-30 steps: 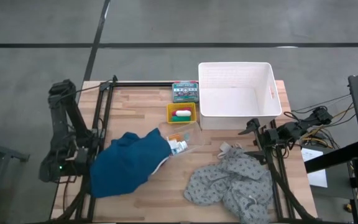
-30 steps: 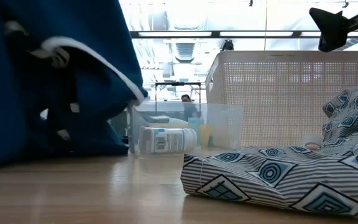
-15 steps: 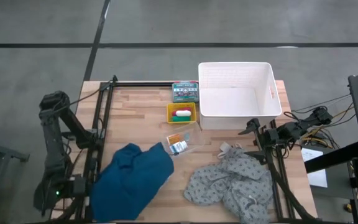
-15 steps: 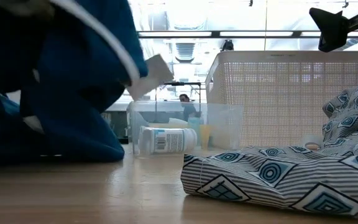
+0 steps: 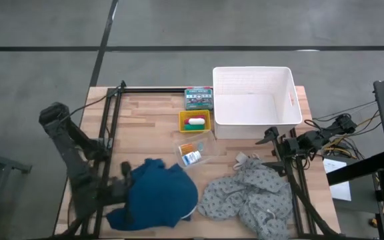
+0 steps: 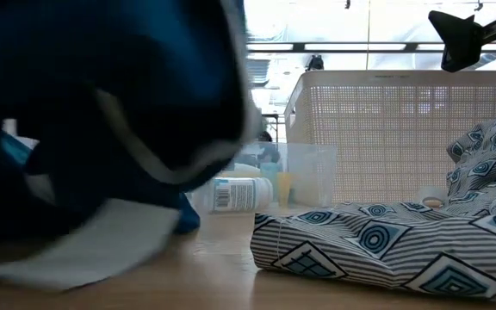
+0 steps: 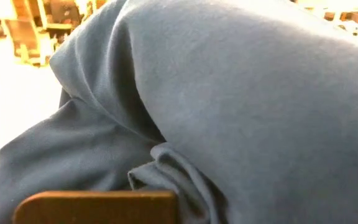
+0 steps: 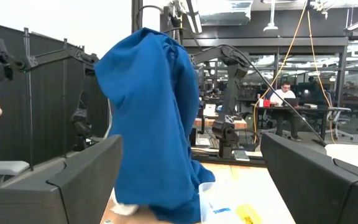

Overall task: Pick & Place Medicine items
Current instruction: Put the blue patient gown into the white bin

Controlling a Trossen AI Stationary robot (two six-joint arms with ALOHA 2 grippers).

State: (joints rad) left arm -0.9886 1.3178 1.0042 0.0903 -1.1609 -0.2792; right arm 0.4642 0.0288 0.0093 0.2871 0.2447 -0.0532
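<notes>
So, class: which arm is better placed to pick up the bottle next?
Probably the right: its hand is open and free, while the left hand is shut on the blue cloth. The bottle lies uncovered.

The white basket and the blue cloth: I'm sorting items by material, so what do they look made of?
The white basket looks like rigid matte plastic; its walls show a fine moulded mesh. The blue cloth looks like soft matte woven or knit fabric: it folds and drapes with no shine. The exact fibre cannot be told.

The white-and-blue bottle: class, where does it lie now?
In the high view the white-and-blue bottle lies mid-table in a clear tray, just below the yellow box, between the blue cloth and the grey patterned cloth.
</notes>
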